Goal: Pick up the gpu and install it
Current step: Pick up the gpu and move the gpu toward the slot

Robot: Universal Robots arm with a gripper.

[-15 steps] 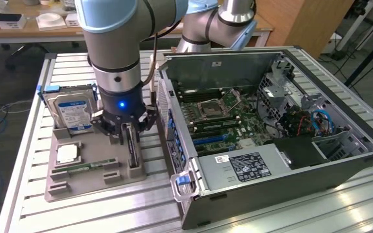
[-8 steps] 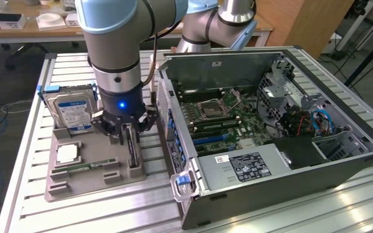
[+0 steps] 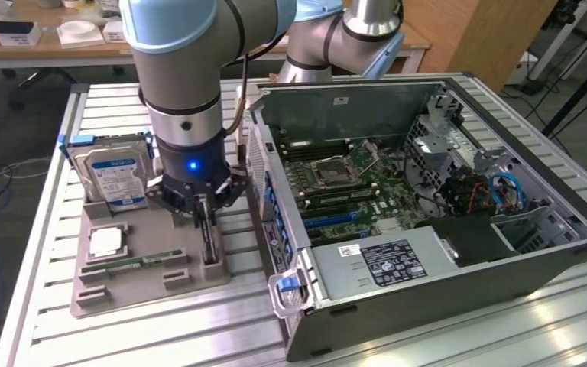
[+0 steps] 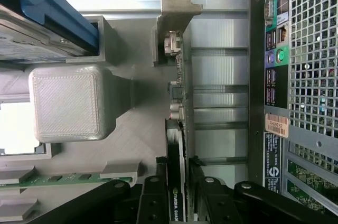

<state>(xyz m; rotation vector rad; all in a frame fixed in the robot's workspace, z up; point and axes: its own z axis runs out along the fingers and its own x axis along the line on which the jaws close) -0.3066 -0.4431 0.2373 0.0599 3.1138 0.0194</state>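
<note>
**Inspector:** Gripper [image 3: 208,200] status?

**Assessor:** Lowered over the gpu [image 4: 176,138], astride its upper edge. Whether it has clamped on the card or sits slack about it, I cannot tell.

**Inspector:** Location of the gpu?

**Assessor:** It stands on edge in a slot of the grey holder [image 3: 141,284] on the table [image 3: 171,340], just beside the open case [image 3: 446,279]. Its bracket [image 4: 177,7] is at the end farther from the gripper. It is not lifted and not installed. A drive [image 3: 115,174] stands in the same holder, on the side away from the case.

**Inspector:** Handling?

**Assessor:** Judged light, thin and stiff. The faces are hard, so some slip is possible. Board and components look fragile, so moderate pressure only. The best hold is across the two flat faces along the upper edge, clear of the bracket and the lower edge. A tilted pull risks binding in the slot.
</note>
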